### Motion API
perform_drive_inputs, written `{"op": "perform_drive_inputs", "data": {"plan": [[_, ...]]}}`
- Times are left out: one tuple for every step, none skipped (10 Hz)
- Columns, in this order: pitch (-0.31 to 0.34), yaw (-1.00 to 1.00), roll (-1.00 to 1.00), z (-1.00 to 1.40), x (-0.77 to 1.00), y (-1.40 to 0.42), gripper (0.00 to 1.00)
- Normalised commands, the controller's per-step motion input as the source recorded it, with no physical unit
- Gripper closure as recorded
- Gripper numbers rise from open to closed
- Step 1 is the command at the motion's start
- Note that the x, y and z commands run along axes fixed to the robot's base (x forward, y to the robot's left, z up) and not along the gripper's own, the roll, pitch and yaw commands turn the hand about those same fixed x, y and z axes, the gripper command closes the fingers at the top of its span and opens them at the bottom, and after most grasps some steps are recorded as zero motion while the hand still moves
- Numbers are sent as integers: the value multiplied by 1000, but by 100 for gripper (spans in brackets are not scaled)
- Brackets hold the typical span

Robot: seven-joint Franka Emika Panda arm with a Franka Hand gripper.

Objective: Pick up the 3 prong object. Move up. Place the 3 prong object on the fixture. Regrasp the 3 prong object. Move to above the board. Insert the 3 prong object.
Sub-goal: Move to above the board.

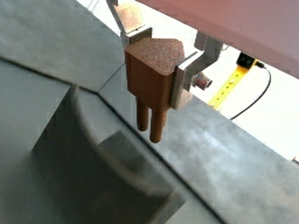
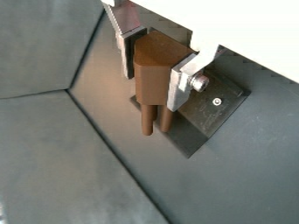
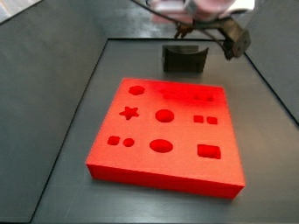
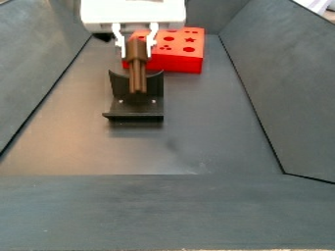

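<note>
Clamped between my silver fingers (image 1: 187, 72), the 3 prong object (image 1: 153, 83) is filling both wrist views: a brown block hanging with its prongs pointing down. My tool (image 2: 156, 63) is closing on the block's upper body from two sides, open only as wide as the wood allows, and nothing else is sitting in the grip. Taking the fixture (image 4: 133, 101) as the landmark, the piece is hanging directly above its base plate and just in front of its upright, with the prong tips well above the plate. In a side view the fixture (image 3: 184, 58) is standing beyond the far edge of the board (image 3: 170, 131), apart from it, with my tool (image 3: 197, 19) above it, blurred. I judge that the placing and the regrasp are done and that I am now lifting the piece away. Travelling over the board and inserting the piece are left to do.
</note>
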Motion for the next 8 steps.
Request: {"op": "perform_drive_inputs", "data": {"plan": [[-41,-111,-139,1000,-126,23,100],[-22,-107,-139,1000,-126,24,100],[-5,-96,-131,1000,-126,24,100],[9,-82,-124,1000,-126,25,100],[22,-70,-115,1000,-125,26,100],[35,-58,-107,1000,-124,25,100],[48,-40,-90,1000,-121,25,100],[59,-29,-78,1000,-119,24,100]]}}
